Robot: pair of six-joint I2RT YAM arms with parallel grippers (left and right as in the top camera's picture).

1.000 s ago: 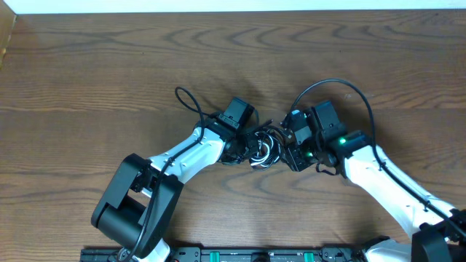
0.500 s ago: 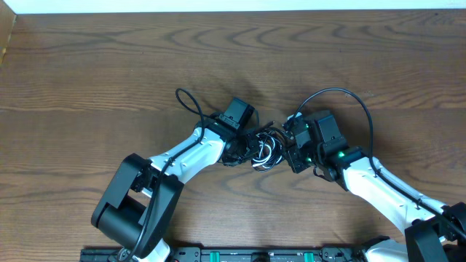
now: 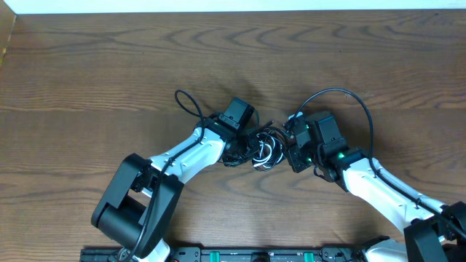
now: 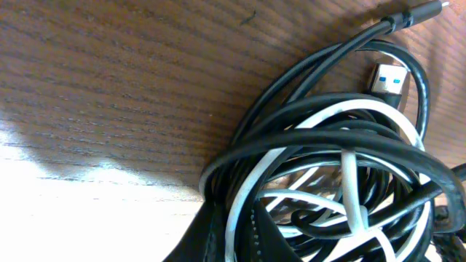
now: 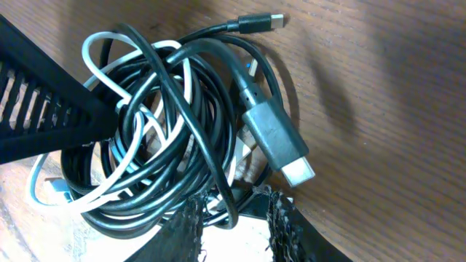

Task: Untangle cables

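The cables (image 3: pixel 266 145) lie as one tangled bundle of black cords and a white one at the table's middle, between my two grippers. In the left wrist view the cables (image 4: pixel 328 167) take up the right part of the frame. My left gripper (image 4: pixel 237 229) is shut on a white and a black strand at the bundle's edge. A blue-tongued plug (image 4: pixel 386 78) lies at the top right. My left gripper (image 3: pixel 246 148) touches the bundle's left side, and my right gripper (image 3: pixel 290 151) is at its right side. My right gripper (image 5: pixel 234 218) stands open, with one black loop of the cables (image 5: pixel 167 124) hanging between its fingers.
A thick black arm wire (image 3: pixel 188 100) loops behind the left wrist, and another (image 3: pixel 342 94) arcs over the right wrist. A large flat plug (image 5: pixel 280 145) and a slim plug (image 5: pixel 262 22) stick out of the bundle. A black rail (image 3: pixel 233 255) runs along the near edge.
My right gripper has shifted a little toward the bundle and its jaws have narrowed. Its arm wire has shifted a little toward the near edge. The left gripper has kept its grip and place.
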